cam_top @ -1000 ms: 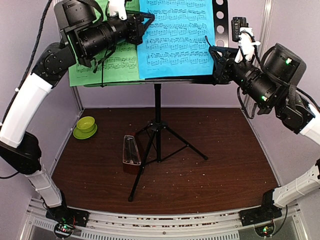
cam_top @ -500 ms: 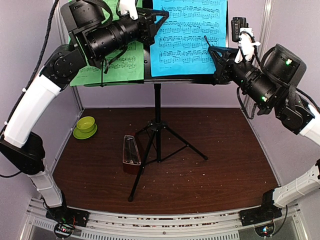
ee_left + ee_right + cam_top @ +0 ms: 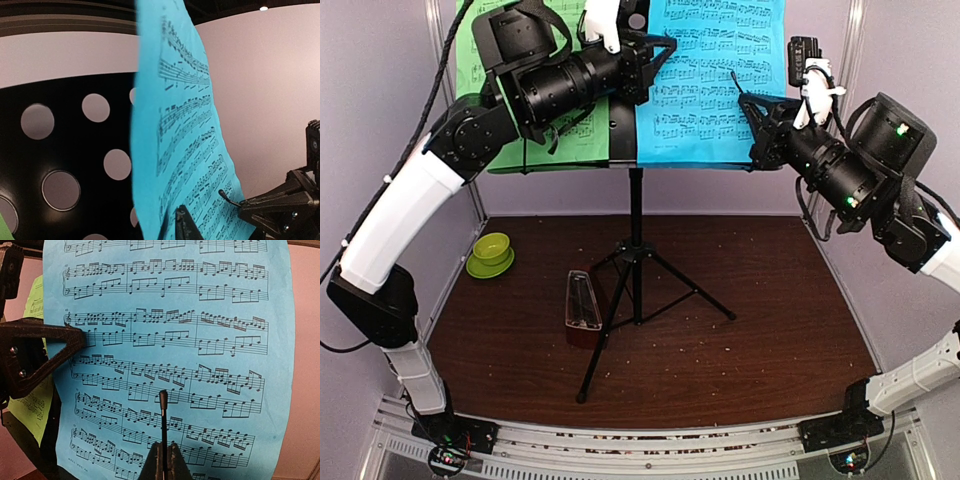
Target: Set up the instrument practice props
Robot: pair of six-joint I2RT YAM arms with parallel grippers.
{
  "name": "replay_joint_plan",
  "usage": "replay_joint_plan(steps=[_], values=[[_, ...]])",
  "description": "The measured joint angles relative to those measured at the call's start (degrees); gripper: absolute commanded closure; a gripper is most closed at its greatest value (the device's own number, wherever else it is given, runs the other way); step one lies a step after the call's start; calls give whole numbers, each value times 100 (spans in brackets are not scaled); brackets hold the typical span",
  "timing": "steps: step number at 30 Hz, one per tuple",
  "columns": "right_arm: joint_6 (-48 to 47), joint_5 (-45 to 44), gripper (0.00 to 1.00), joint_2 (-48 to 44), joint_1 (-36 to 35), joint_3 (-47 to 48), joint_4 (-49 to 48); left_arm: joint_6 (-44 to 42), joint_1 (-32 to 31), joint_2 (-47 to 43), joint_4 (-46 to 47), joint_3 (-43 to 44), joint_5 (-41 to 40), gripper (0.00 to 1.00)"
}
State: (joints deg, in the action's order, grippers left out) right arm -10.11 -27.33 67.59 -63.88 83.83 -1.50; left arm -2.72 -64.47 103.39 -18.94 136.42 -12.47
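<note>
One blue sheet (image 3: 720,80), left hand (image 3: 663,52) letting go of it, right hand (image 3: 748,103) closed alongside.

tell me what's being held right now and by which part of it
The left gripper is letting go of the blue sheet of music at its left edge, jaws opening. The right gripper holds a thin black stick.

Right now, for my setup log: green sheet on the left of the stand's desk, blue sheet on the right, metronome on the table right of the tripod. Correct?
Not quite: the metronome stands left of the tripod, as the top external view shows. The green sheet and blue sheet lie as you say.
</note>
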Motion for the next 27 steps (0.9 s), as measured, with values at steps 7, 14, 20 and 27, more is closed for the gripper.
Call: replay_joint_plan(steps=[7,14,20,27], values=[[-4,22,90,-15,0,-11,-7,66,-2,0,-17,138,-28,54],[-20,39,73,-92,0,-20,-9,46,-33,-24,-13,289,-24,37],[-7,42,64,-114,0,-20,-9,-9,-92,-107,-17,289,164,28],[-4,57,46,-138,0,-20,-2,-20,-101,-483,-98,195,260,25]])
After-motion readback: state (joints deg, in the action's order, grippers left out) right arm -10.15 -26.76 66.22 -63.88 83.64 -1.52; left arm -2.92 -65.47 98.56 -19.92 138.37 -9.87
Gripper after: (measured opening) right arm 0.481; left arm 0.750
